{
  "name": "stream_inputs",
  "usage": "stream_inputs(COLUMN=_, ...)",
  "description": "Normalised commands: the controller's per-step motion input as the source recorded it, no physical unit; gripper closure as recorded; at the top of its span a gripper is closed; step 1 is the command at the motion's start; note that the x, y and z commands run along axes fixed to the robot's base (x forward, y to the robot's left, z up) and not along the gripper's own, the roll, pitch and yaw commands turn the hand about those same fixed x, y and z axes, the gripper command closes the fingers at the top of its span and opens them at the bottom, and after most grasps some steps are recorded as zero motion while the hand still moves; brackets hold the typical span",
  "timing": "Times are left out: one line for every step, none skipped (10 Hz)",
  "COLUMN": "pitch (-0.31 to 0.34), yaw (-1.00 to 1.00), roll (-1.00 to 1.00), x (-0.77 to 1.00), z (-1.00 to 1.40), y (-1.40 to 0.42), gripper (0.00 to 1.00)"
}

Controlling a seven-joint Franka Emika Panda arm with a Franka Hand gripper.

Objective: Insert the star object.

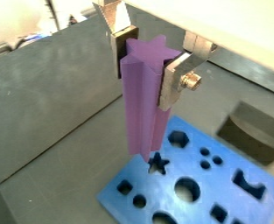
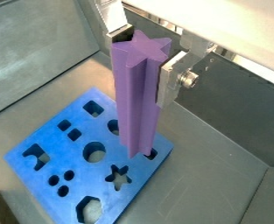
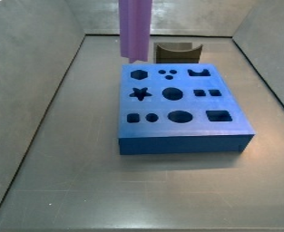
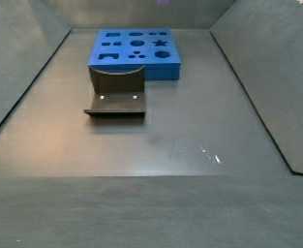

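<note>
Gripper pinching star object at top end, bar hanging upright below fingers. Lower tip well above blue block, near star hole, not yet in. Risks: point misalignment jams on rim; tilt wedges bar. Dark curved piece beyond block, well clear.

The top of the star object runs off the edge in a side view, so the gripper holding it cannot be seen there. In another side view only a tiny purple bit shows at the edge. In both wrist views the gripper is cut off above its fingers, and the bar hides their dark pads. The bar's lower end hides part of the blue block. The block runs off the edge there. The dark brown curved piece is partly hidden behind the block in a side view.
</note>
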Motion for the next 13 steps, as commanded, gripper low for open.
stream_inputs(pitch=-0.129, yaw=0.79, roll=0.06, x=-0.10, z=-1.00, y=0.23, gripper=1.00)
stream_inputs(pitch=-0.129, yaw=0.79, roll=0.06, x=-0.10, z=-1.00, y=0.23, gripper=1.00)
stream_inputs(pitch=-0.114, yaw=0.72, roll=0.04, x=-0.03, z=-1.00, y=0.32, gripper=1.00)
stream_inputs(pitch=-0.014, yaw=0.55, roll=0.00, x=0.12, z=-1.00, y=0.49, gripper=1.00)
stream_inputs(pitch=-0.004, yaw=0.19, roll=-0.02, x=0.00, z=-0.60, y=0.34, gripper=1.00)
stream_inputs(pitch=0.000, yaw=0.13, roll=-0.06, x=0.09, z=-0.55, y=0.27, gripper=1.00)
stream_inputs(pitch=0.000, yaw=0.12, roll=-0.04, x=0.14, z=-0.47, y=0.14, gripper=1.00)
stream_inputs(pitch=0.024, yaw=0.04, roll=0.00, x=0.18, z=-0.30, y=-0.02, gripper=1.00)
stream_inputs(pitch=0.076, yaw=0.00, roll=0.01, x=0.27, z=-0.22, y=-0.04, gripper=1.00)
stream_inputs(pitch=0.083, yaw=0.00, roll=0.01, x=0.33, z=-0.17, y=-0.14, gripper=1.00)
stream_inputs(pitch=0.074, yaw=-0.01, roll=0.00, x=0.32, z=-0.20, y=-0.15, gripper=1.00)
stream_inputs(pitch=0.034, yaw=-0.01, roll=0.00, x=0.31, z=-0.25, y=-0.17, gripper=1.00)
stream_inputs(pitch=0.000, yaw=-0.01, roll=-0.03, x=0.25, z=-0.39, y=-0.13, gripper=1.00)
